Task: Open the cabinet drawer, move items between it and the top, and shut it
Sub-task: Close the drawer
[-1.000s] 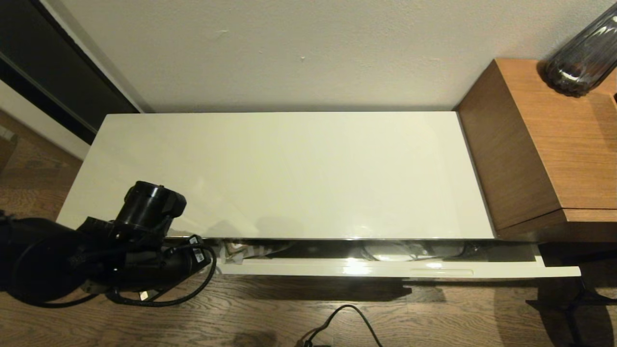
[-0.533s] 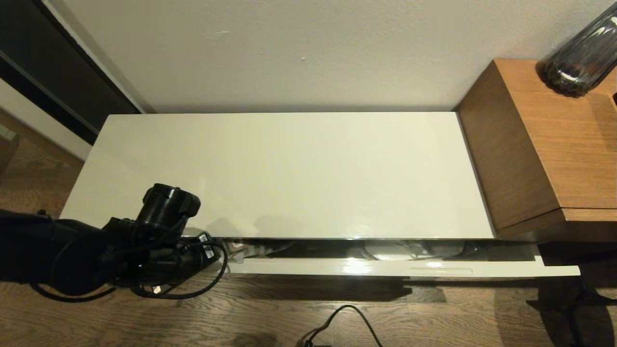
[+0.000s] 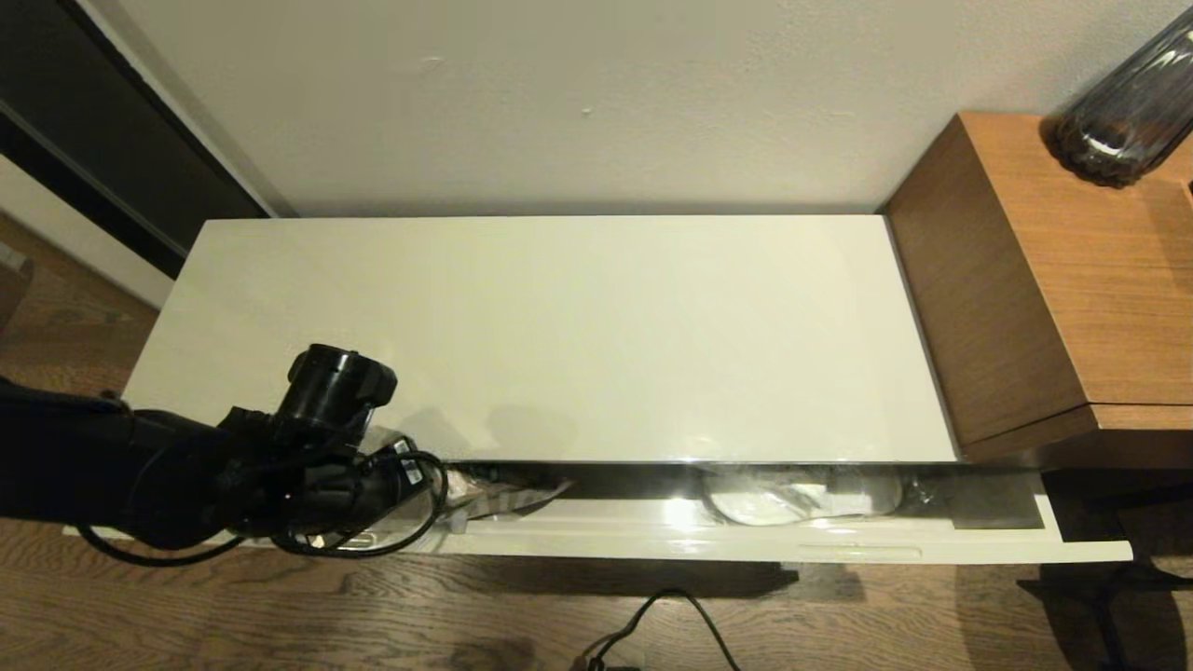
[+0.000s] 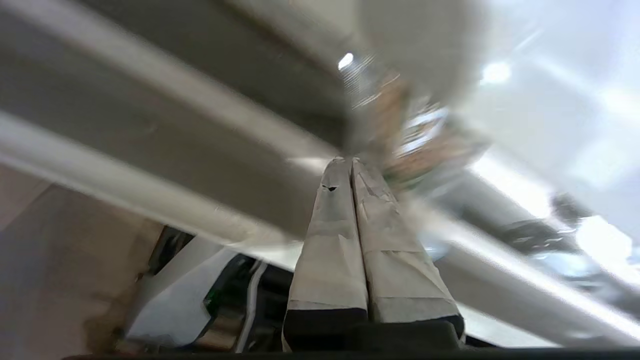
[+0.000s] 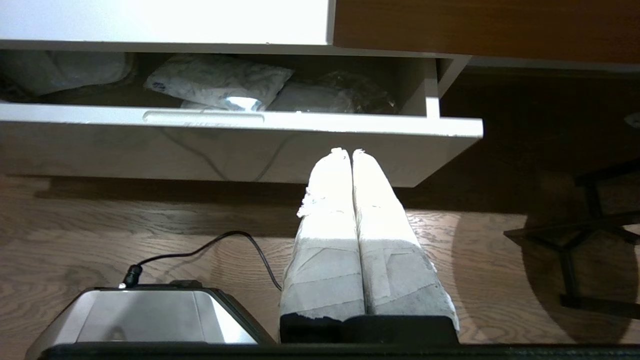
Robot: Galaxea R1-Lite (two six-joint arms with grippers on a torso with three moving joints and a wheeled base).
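I had the cabinet drawer (image 3: 746,539) pulled out only a little way, sticking out under the front edge of the top (image 3: 559,335). My left pincer (image 4: 350,162) was pressed together with nothing in it, its tips poked in by the left end of the drawer. My right pincer (image 5: 350,152) was also pressed together and empty, held back from the drawer and higher than it.

The drawer looked wide, hard and shiny, so I thought it would feel slippery. The long thin slot (image 5: 202,117) in its front edge seemed the best place to hook it.

Inside I saw a soft white pack (image 5: 220,80) with faint blue marks. It looked light and squashy, so I judged a gentle pinch on its edge would do. A crinkly clear-wrapped packet (image 3: 494,499) lay near the left; it was too hidden to say more.
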